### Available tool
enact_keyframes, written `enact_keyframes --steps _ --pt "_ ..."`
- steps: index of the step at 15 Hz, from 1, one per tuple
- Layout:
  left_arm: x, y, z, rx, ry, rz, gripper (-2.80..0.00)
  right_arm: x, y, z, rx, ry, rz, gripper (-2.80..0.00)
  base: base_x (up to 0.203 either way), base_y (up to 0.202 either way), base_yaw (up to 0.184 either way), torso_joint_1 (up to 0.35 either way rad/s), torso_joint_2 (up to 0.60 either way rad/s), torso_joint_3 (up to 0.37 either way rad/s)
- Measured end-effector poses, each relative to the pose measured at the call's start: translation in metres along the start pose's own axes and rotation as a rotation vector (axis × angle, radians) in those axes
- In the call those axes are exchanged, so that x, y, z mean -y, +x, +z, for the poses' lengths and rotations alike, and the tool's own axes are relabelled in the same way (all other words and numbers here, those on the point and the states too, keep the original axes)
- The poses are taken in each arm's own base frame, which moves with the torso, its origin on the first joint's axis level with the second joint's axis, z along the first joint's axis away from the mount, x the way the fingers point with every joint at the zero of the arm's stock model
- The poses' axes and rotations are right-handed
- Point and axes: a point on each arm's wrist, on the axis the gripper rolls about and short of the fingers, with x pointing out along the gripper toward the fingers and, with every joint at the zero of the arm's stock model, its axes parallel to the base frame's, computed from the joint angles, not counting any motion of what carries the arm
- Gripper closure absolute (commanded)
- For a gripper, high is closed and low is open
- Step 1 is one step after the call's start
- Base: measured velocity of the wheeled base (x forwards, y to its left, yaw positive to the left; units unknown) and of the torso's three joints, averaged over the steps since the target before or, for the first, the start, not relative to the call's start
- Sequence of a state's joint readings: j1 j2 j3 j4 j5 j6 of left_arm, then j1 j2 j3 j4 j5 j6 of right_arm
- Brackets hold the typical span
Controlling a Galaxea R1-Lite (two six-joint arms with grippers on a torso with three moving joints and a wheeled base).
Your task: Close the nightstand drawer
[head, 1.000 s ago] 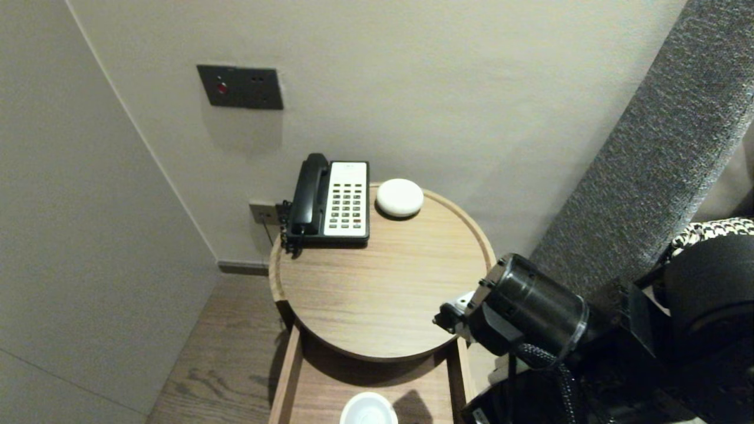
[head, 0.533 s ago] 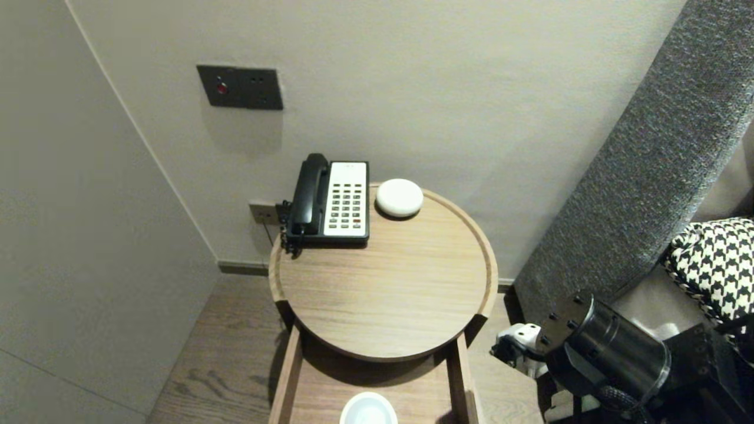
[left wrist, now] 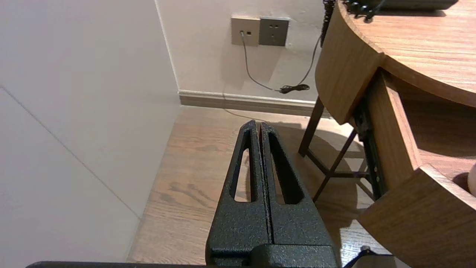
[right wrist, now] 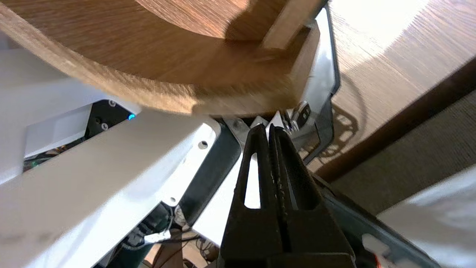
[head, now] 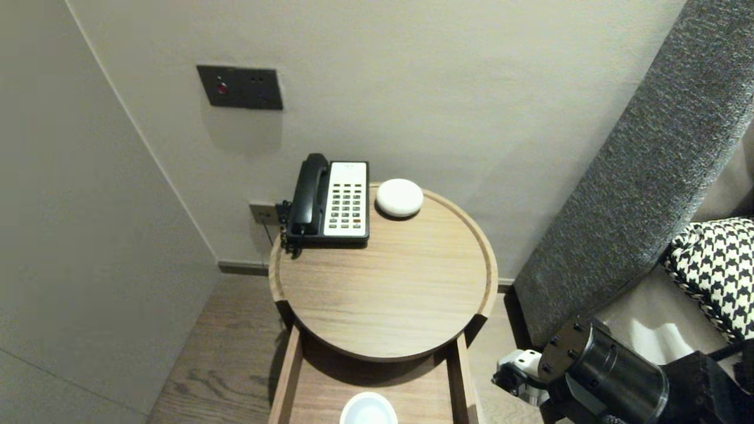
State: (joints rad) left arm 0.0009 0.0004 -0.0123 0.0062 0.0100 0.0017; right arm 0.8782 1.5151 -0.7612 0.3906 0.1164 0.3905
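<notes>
Table (head: 383, 306): round; phone (head: 330, 200) at its far edge.
Drawer (head: 458, 377): open under the table's near edge.
My right gripper (right wrist: 268, 128): clenched, empty, low off the drawer's right side; the nearer arm.
My left gripper (left wrist: 257, 124): clenched, parked off the drawer's left side.

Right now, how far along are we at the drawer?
Done: drawer stands open, a white bowl inside. In hand: nothing; right gripper is shut and empty, low beside the table; left gripper shut, parked. Left: drawer not yet closed.

Hotel bedroom; bedside table (head: 383, 294), desk phone (head: 330, 200), headboard (head: 648, 176)
</notes>
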Motion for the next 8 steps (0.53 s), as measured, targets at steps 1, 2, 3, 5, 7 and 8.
enact_keyframes --steps 1,2,3,5,7,8 --pt "0.0 0.0 0.0 0.0 0.0 0.0 0.0 0.0 0.006 0.0 0.004 -0.005 0.005 0.0 0.0 0.0 0.0 0.0 0.0 0.0" --pt "0.0 0.0 0.0 0.0 0.0 0.0 0.0 0.0 0.013 0.0 0.002 -0.008 0.008 0.0 0.0 0.0 0.0 0.0 0.0 0.0" --pt "0.0 0.0 0.0 0.0 0.0 0.0 0.0 0.0 0.017 -0.001 -0.001 -0.012 0.01 0.0 0.0 0.0 0.0 0.0 0.0 0.0" --pt "0.0 0.0 0.0 0.0 0.0 0.0 0.0 -0.001 0.024 -0.001 -0.022 -0.017 0.007 0.0 0.0 0.0 0.0 0.0 0.0 0.0" --pt "0.0 0.0 0.0 0.0 0.0 0.0 0.0 -0.003 0.029 0.002 -0.022 -0.02 0.009 0.0 0.0 0.0 0.0 0.0 0.0 0.0" --pt "0.0 0.0 0.0 0.0 0.0 0.0 0.0 -0.003 0.031 0.004 -0.015 -0.023 0.01 0.0 0.0 0.0 0.0 0.0 0.0 0.0"
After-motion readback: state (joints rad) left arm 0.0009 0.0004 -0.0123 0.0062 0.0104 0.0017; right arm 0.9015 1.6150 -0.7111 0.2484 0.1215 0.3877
